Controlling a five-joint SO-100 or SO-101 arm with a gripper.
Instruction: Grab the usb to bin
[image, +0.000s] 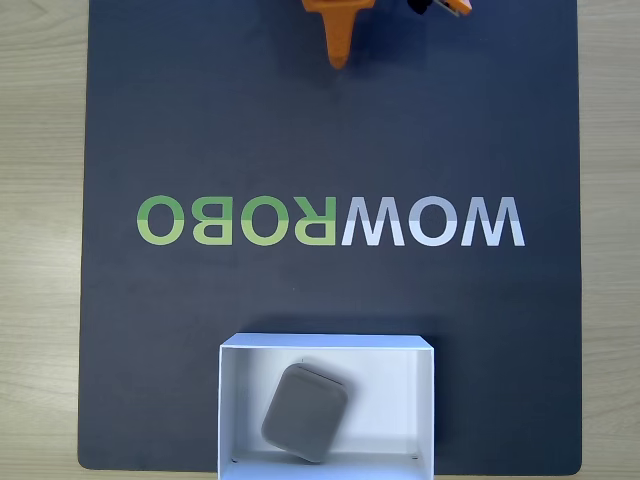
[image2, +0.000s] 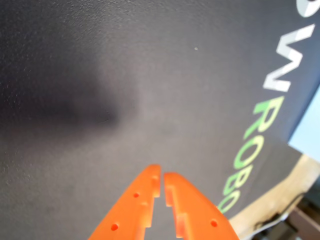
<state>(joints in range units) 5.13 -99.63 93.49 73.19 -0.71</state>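
You worked at a hobby or lab bench: dark WOWROBO-branded mat (image: 330, 140) over a pale wood-grain tabletop (image: 40, 250).

Bare mat (image: 330, 140) lies open up to the bin's (image: 228, 410) thin walls.

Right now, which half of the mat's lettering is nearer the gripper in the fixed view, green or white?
The green ROBO; the gripper hangs above its end, left of white WOW.
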